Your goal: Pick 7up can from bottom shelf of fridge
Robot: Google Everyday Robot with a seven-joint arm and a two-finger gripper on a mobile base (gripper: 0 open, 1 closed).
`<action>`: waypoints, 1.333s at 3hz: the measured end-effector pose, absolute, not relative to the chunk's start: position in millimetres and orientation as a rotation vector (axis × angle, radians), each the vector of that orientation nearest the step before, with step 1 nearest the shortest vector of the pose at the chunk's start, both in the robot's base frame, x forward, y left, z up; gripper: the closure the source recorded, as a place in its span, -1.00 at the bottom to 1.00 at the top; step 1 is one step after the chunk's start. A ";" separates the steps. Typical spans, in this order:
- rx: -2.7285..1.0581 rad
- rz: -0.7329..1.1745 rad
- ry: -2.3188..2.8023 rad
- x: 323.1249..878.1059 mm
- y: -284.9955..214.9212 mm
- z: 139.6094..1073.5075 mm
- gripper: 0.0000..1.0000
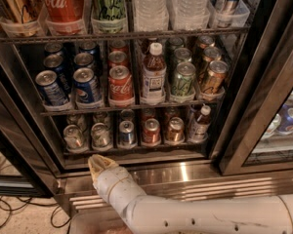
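The fridge [244, 130] stands open in front of me, with a ribbed steel base. Its bottom shelf [136, 149] holds a row of small cans in clear trays. The 7up can [100, 135], pale greenish-silver with a silver top, is second from the left, beside a similar pale can [73, 136]. My gripper [98, 162], with yellowish tips on a white arm, sits just below and in front of the bottom shelf's front edge, under the 7up can and not touching it.
To the right on the bottom shelf stand a blue-and-silver can [126, 132], two reddish cans [151, 130] and a small bottle [200, 125]. The rack above holds Pepsi, Coke and green cans. The door frame [263, 96] stands on the right. Cables [10, 213] lie on the floor at left.
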State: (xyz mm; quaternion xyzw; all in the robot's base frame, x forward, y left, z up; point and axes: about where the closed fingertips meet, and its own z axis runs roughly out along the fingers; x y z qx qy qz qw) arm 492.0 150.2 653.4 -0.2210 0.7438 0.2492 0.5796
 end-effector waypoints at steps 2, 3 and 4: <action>-0.549 0.500 1.698 483.6 170.8 643.4 1.00; -0.537 0.447 1.645 483.8 178.0 638.7 1.00; -0.530 0.394 1.605 486.0 178.3 634.5 0.63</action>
